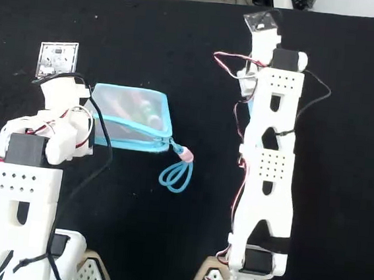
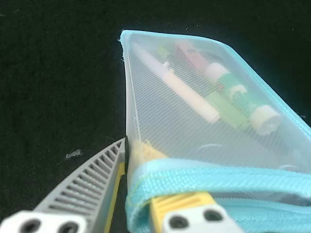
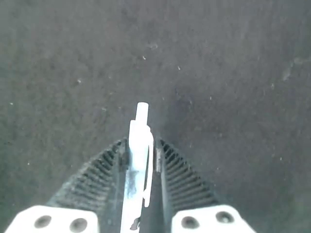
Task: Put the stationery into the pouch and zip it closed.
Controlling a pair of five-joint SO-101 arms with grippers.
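Currently you are mid-loading. Nearest the arm bases, a turquoise cord loop (image 1: pixel 175 176) trails from the zip corner of the translucent, turquoise-trimmed mesh pouch (image 1: pixel 133 118), which lies on the black table (image 1: pixel 132 227). At the pouch's opposite end your left fingers (image 2: pixel 92 189) are clamped on its edge. Inside, pens and glue sticks (image 2: pixel 228 104) lie along its length. Well beyond the pouch's loop end, your right fingers (image 3: pixel 184 184) pinch a slim white pen (image 3: pixel 141 119), its long axis in line with them and its push-button end pointing out past them. Next, I judge, carry it across, align it with the pouch's length and feed it in before zipping.
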